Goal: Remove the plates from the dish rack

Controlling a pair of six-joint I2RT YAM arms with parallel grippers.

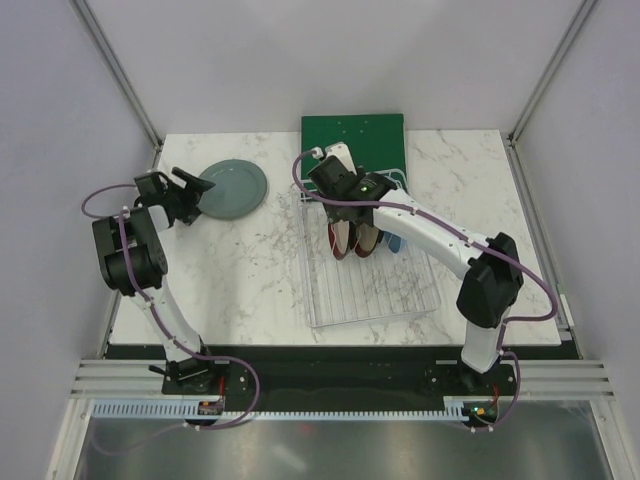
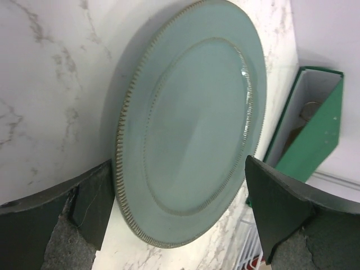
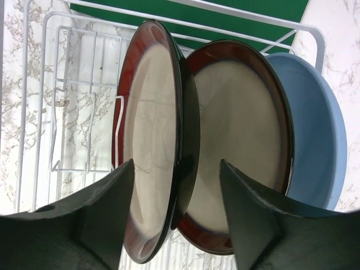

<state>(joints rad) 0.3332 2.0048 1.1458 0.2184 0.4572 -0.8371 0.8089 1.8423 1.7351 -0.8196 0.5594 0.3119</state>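
Overhead view of a white marble tabletop (image 1: 250,280) with two robot arms bolted at its 6 o'clock edge. The job of emptying the dish rack (image 1: 372,290) looks about a quarter done: one plate is out and three are left.

The grey-green plate (image 1: 233,189) lies flat on the tabletop at about 10 o'clock, well apart from the rack. The left gripper (image 1: 192,194) sits low at that plate's 9 o'clock rim. In the left wrist view its jaws are released and spread wide, one on each side of the plate's near edge, with no grip on it. That plate appears to be set down and finished with.

The white wire rack stands right of centre, at about 3 o'clock, its far end just beside a dark green open-sided box at 12 o'clock. Three plates stand on edge at the rack's far end. From 9 o'clock to 3 o'clock in the right wrist view they are a first red-brown plate (image 3: 149,146), a second red-brown plate (image 3: 242,140) and a light blue plate (image 3: 315,129). The two red-brown plates overlap; whether they touch is unclear.

The right gripper (image 3: 177,214) reaches into the rack from above. Its jaws are apart, straddling the rim of the first red-brown plate, with a gap showing on the 3 o'clock side. That plate is not yet clamped as far as can be seen, so it is judged the next one to be lifted out.
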